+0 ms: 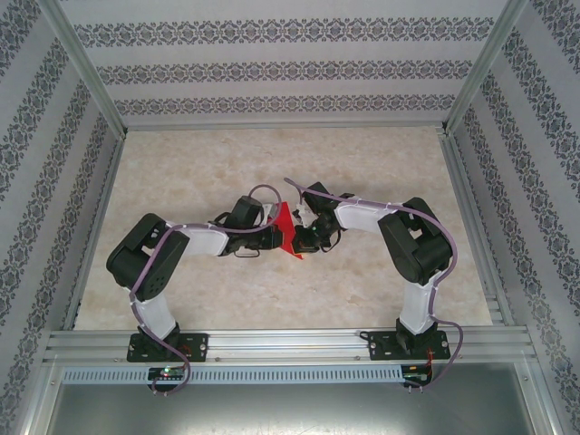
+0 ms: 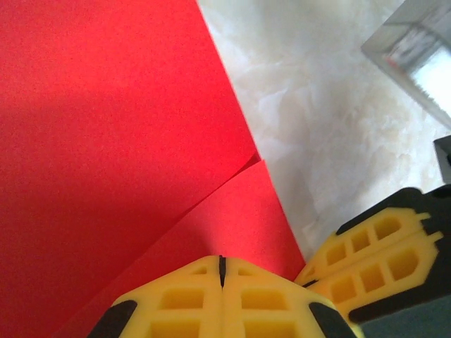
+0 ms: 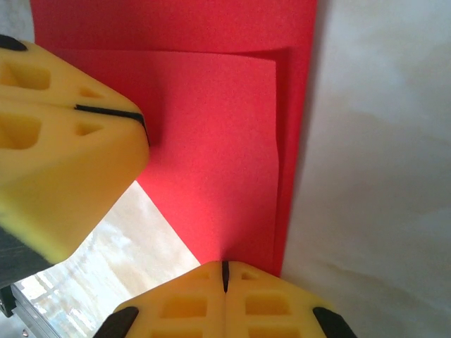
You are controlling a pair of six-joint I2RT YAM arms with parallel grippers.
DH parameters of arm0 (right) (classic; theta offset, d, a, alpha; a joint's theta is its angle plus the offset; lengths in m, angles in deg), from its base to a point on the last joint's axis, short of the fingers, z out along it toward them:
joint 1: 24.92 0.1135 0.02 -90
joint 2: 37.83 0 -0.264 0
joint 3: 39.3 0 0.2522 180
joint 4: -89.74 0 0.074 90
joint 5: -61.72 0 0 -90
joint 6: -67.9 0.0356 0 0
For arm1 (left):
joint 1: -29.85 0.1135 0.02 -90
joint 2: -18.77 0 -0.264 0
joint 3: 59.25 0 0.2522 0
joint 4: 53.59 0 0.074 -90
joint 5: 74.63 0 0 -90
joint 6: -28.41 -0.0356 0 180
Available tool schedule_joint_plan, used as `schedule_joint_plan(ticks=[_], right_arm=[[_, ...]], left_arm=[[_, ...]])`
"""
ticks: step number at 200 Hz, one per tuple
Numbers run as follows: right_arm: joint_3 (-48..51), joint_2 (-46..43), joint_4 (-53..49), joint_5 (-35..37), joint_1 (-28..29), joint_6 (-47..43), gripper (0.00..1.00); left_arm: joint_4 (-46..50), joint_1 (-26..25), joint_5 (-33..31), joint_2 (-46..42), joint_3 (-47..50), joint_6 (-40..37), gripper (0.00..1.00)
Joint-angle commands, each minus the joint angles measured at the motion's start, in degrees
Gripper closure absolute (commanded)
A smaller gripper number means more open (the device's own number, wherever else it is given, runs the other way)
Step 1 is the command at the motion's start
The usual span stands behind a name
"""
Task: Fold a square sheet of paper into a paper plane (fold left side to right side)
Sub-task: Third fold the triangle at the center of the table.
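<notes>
Red square sheet of paper [image 1: 287, 232] is pinched from either side by the left gripper [image 2: 220, 263] and the right gripper [image 3: 225, 268]

- From above, the square sheet of paper [image 1: 288, 232] is small and partly covered by both wrists. Its outline and creases cannot be told.
- In the left wrist view the sheet runs off the top, left and bottom edges. The strip at the left gripper [image 2: 221, 266] is hidden by its yellow fingertips.
- There the right gripper [image 2: 366, 257] is cut off at the right and bottom edges.
- In the right wrist view the sheet's top is cut off and its lower corner vanishes behind the right gripper's fingertips. The left gripper is blurred and cropped at the left edge.
- A pale blurred shape [image 2: 416, 49] in the left wrist view's upper right corner is too soft to identify.
</notes>
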Motion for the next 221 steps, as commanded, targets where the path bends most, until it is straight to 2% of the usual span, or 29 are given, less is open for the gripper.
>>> schedule_joint_plan(ticks=[1,52,105,140,221], right_arm=[[0.7,0.3,-4.1,3.6,0.6,1.0,1.00],[1.5,-6.7,-1.2,3.9,1.0,3.0,1.00],[0.1,-3.4,-0.2,2.0,3.7,5.2,1.00],[1.2,-1.7,0.3,2.9,2.8,6.7,1.00],[5.2,-5.1,4.6,0.3,0.5,9.2,1.00]], left_arm=[[-1.4,-0.5,-0.3,1.4,-1.6,-0.4,1.00],[0.0,-0.5,-1.1,4.0,-1.0,-1.6,1.00],[1.0,-0.6,-2.2,4.6,-0.9,-2.3,1.00],[1.6,-0.5,-3.0,4.4,-0.7,-2.8,1.00],[2.1,-0.5,-3.9,4.2,-0.7,-3.0,1.00]])
